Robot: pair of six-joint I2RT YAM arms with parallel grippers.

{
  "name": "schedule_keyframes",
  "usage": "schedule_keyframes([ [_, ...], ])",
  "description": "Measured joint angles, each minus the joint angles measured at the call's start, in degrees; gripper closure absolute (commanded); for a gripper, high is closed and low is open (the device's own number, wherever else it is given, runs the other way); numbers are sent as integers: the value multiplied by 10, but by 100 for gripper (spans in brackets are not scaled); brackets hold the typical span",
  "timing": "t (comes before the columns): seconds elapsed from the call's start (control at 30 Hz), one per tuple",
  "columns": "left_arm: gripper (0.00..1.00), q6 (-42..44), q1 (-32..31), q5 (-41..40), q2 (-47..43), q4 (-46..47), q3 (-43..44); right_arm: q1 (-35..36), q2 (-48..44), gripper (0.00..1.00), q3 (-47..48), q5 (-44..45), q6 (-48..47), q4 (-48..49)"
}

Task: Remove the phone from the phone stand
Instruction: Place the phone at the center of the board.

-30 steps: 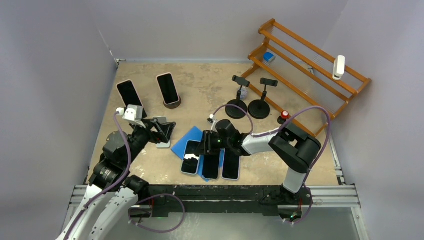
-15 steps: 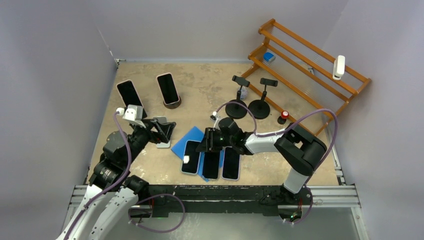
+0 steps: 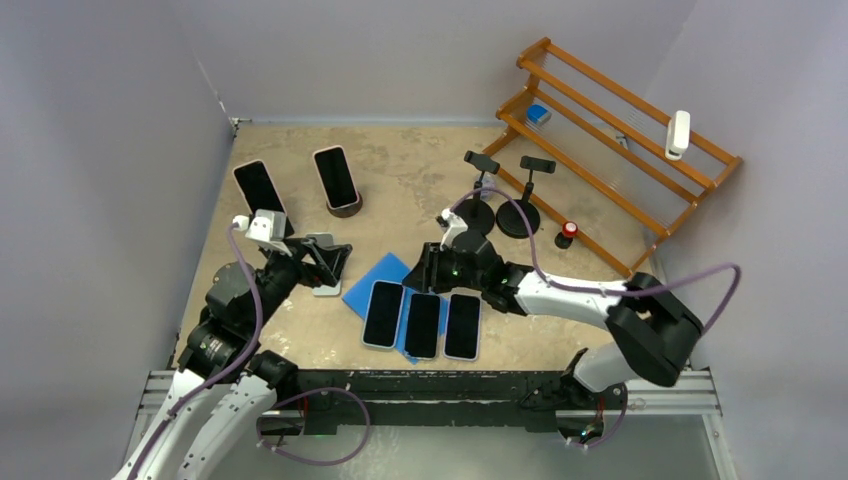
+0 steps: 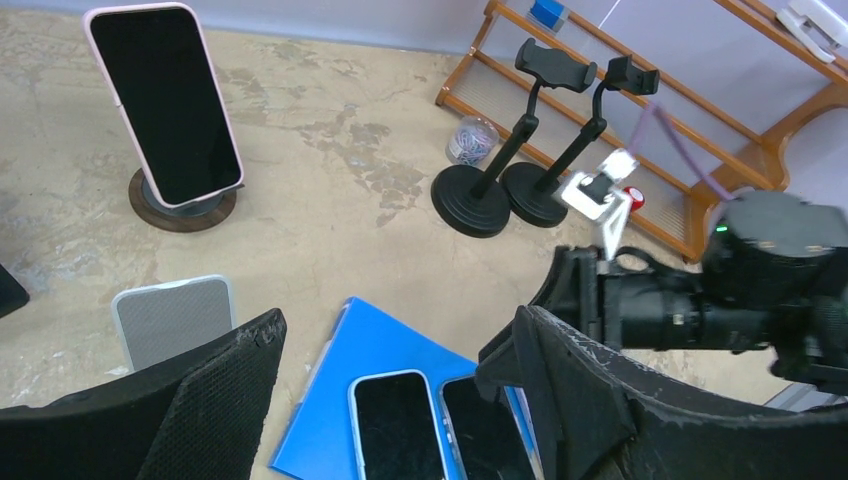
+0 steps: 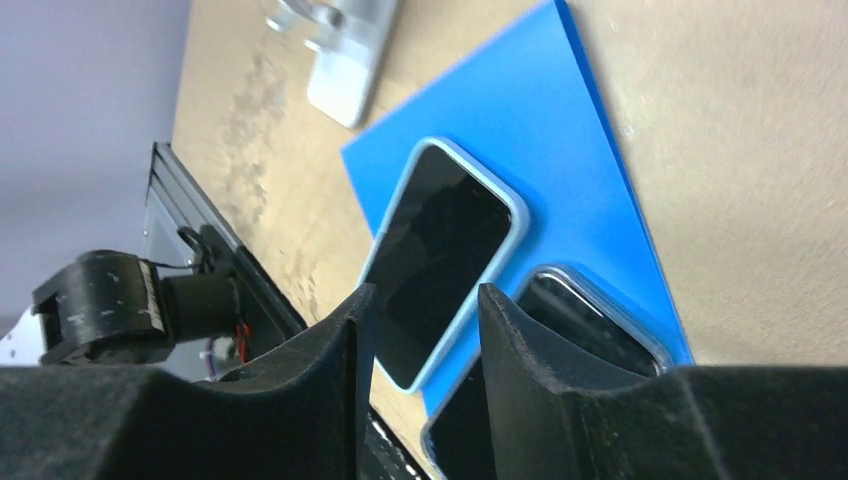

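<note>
I'm driving this from afar, and it reads as a robotics lab cell, not a home or shop: plain grey partition walls (image 3: 110,130) box in a mottled tan table (image 3: 410,185), the arms sit bolted to an aluminium rail (image 3: 680,385) with purple cable (image 3: 722,268) looping loose, and the props are staged in rows: phones (image 3: 384,313), black clamp stands (image 3: 478,205), a bare wooden rack (image 3: 610,130)

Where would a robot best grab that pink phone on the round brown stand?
Probably near the top of the pink phone, across its two long edges, coming from above. It leans back with its foot in the round stand, so the upper edges stand free and it can lift straight out.
</note>
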Motion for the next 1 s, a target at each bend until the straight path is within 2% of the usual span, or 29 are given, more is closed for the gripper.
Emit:
schedule_keyframes([
  [0.23,19,5,0,9,-12,0,0,78,-108,53,51,125,-92,-37],
  [0.3,19,5,0,9,-19,0,0,104,-132,44,59,163,-123,-25],
  [0.4,19,7,0,9,-32,0,0,140,-137,17,71,235,-164,4],
  [0.47,18,10,0,7,-43,2,-2,152,-126,11,74,264,-183,32],
  [0.53,18,14,0,3,-54,5,-3,155,-103,10,77,277,-195,60],
  [0.67,18,19,0,-2,-78,16,-11,148,-24,11,116,263,-217,79],
  [1.0,18,21,0,-12,-92,26,-20,82,147,11,223,90,-216,150],
])
